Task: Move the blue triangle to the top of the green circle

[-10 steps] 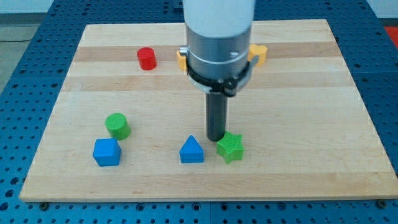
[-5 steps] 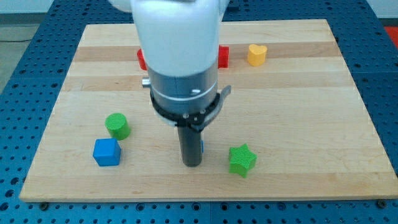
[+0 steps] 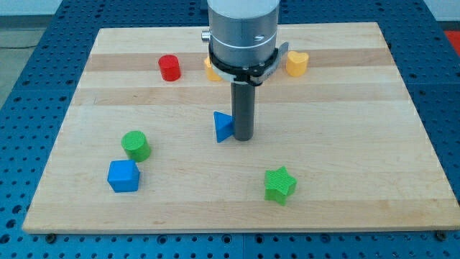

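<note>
The blue triangle (image 3: 223,126) lies near the board's middle. My tip (image 3: 244,137) stands right against its right side, touching it. The green circle (image 3: 136,145), a short cylinder, sits lower left, well to the left of the triangle and slightly below it. The arm's grey body hides part of the board above the rod.
A blue cube (image 3: 123,175) sits just below the green circle. A green star (image 3: 279,185) lies at lower right. A red cylinder (image 3: 169,67), an orange block (image 3: 210,69) partly hidden by the arm, and a yellow heart (image 3: 297,63) line the top. The wooden board (image 3: 374,144) rests on a blue table.
The blue triangle has been pushed up the view from the lower middle to the board's centre. My tip went down-left behind it, then up with it. The green star shifted slightly down-right.
</note>
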`<state>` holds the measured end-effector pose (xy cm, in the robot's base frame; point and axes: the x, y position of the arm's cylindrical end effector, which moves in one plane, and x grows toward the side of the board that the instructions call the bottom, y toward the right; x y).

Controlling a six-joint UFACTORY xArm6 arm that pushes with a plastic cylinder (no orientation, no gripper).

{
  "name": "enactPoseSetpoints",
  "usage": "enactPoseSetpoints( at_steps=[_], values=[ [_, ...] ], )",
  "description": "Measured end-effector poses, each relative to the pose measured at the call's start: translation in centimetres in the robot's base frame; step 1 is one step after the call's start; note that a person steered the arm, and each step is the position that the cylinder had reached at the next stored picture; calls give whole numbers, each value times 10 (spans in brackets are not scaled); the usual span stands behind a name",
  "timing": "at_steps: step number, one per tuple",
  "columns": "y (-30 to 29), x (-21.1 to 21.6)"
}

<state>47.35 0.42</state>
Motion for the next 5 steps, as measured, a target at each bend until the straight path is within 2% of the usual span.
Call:
enactPoseSetpoints(
  at_steps=[1, 4, 5],
  values=[
    [-2, -15],
    [-72, -14],
    [-76, -10]
  ],
)
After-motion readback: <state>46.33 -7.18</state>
